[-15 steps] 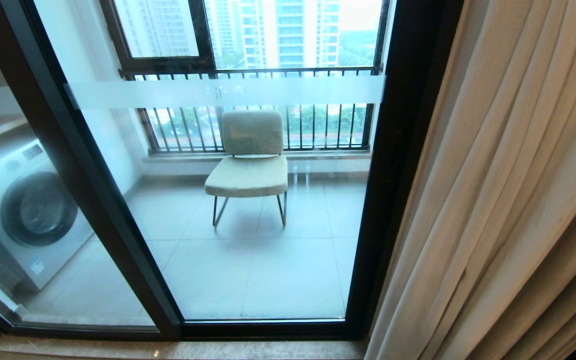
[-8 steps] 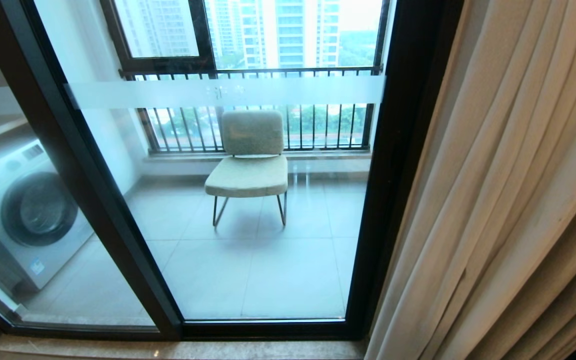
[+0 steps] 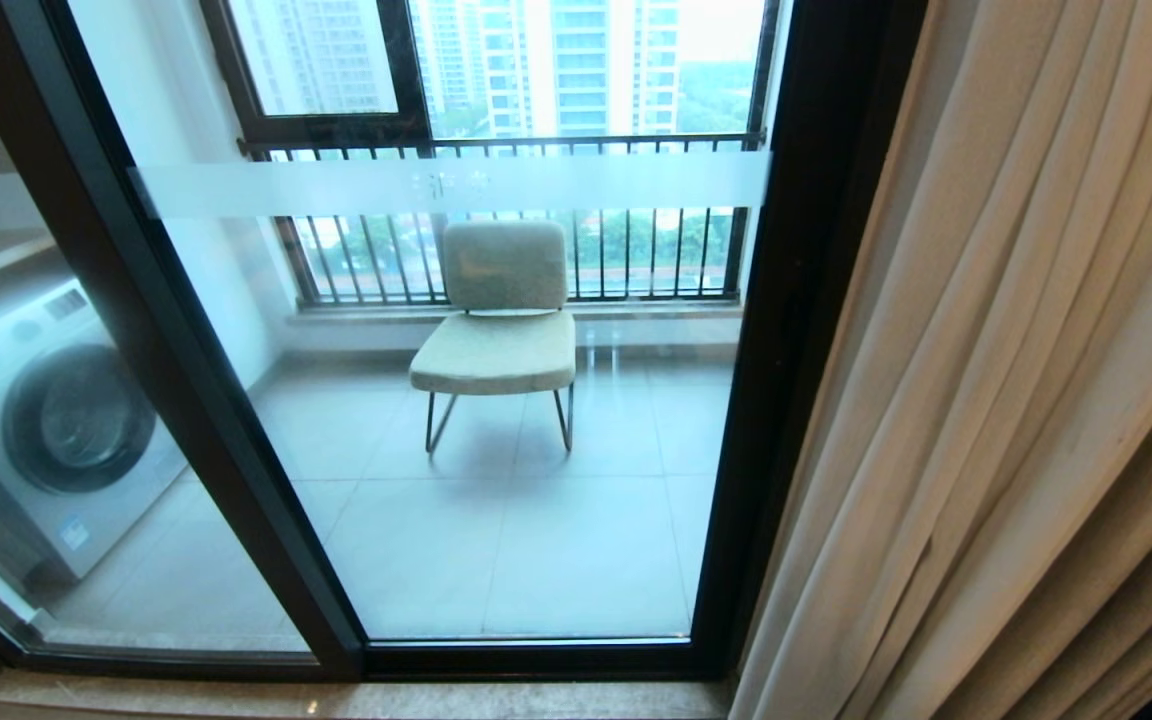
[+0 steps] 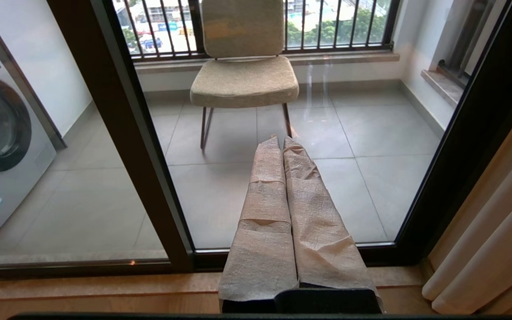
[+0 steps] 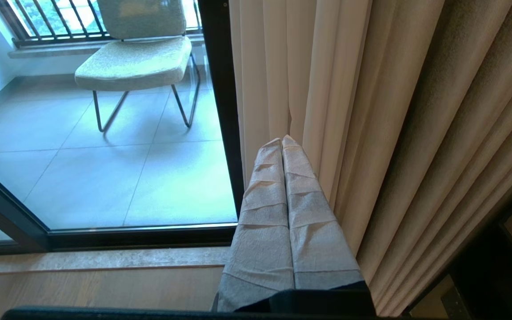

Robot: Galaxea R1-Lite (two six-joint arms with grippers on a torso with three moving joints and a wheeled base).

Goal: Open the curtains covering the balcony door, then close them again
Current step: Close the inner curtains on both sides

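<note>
Curtains [image 3: 1016,380] right of balcony door [image 3: 496,420]

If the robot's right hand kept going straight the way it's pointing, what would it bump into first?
Probably the curtains. The right hand, fingers shut together, points at the cream folds beside the balcony door frame. How much gap remains is hard to judge.

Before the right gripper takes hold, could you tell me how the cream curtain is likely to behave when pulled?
The cream curtain hangs in deep pleats, so it is probably floppy and will bunch up. Its thick woven cloth looks fairly heavy and may drag. The right gripper, shut, needs to open first.
</note>
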